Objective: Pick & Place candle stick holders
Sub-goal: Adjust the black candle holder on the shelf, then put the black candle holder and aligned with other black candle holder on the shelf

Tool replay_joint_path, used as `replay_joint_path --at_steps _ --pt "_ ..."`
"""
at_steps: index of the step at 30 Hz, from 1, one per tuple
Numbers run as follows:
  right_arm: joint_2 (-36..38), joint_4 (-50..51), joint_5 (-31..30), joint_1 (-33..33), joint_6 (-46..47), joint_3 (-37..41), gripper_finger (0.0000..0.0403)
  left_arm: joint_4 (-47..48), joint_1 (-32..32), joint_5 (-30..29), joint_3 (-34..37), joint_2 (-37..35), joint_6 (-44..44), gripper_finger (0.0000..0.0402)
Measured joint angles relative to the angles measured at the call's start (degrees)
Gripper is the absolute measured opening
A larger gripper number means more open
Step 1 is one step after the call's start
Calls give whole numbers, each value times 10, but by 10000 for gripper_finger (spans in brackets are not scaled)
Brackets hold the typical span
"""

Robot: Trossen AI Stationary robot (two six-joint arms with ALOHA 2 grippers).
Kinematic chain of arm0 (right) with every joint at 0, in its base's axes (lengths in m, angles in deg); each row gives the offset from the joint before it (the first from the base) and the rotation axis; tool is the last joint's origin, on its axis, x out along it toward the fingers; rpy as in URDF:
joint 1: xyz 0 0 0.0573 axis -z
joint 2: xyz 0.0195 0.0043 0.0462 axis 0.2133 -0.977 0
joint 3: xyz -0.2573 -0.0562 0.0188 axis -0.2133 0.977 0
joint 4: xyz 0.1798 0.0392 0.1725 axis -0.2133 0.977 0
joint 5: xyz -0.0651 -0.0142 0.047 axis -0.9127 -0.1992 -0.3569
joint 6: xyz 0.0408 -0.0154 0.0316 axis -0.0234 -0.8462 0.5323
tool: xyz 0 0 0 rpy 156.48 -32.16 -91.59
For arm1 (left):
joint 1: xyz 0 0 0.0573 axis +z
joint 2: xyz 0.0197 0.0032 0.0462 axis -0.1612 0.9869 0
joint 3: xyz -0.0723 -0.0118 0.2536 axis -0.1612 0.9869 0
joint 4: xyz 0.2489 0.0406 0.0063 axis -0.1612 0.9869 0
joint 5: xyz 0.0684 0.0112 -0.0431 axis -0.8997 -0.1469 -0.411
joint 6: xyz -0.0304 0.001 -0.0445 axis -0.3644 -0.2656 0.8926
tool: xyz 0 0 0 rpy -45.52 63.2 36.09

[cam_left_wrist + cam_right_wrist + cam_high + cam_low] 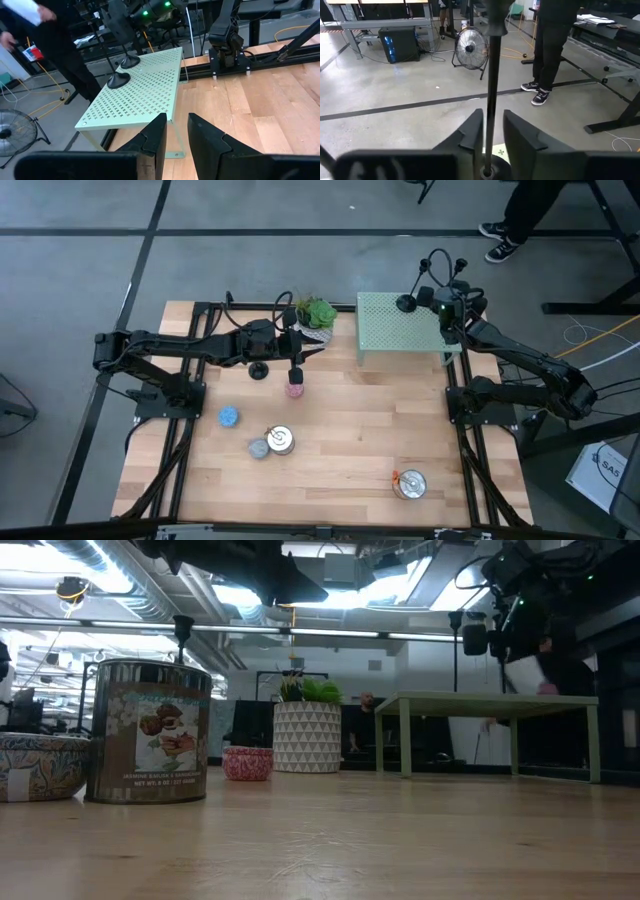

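Two black candle stick holders stand by their round bases on the green perforated shelf (pixel 395 330) at the table's far right. One is free (pixel 405 303), also seen in the left wrist view (pixel 118 80). The other (pixel 130 61) is at my right gripper (pixel 447 312), whose open fingers stand level on either side of its thin stem (pixel 490 100). A third holder (pixel 259 370) stands on the table beside my left arm. My left gripper (pixel 303 352) hangs above the table near the pink candle (pixel 294 389), slightly open and empty (pixel 175 132). My right gripper has the holder's stem (pixel 489 125) upright between its two level fingers, which lie across it. The stem stands close to one finger (pixel 472 132), with a gap to the other. I cannot tell whether it touches. The holder's base rests on the shelf.
A potted plant (pixel 316 315) stands left of the shelf. A blue candle (pixel 229 417), a grey candle (pixel 259 448) and two round tins (pixel 281 440) (pixel 410 484) lie nearer the front. A person (pixel 547 45) stands beyond the far edge.
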Motion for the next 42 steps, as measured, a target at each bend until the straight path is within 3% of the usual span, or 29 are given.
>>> replay_joint_path --at_steps 9,15,42 --pt "1 29 40 -22 0 0 169 0 0 0 0 0 0 72" --pt "1 50 81 -41 0 0 200 -6 0 -1 0 0 2 72" --pt "1 89 81 -57 0 0 204 1 -12 -15 0 0 4 72"
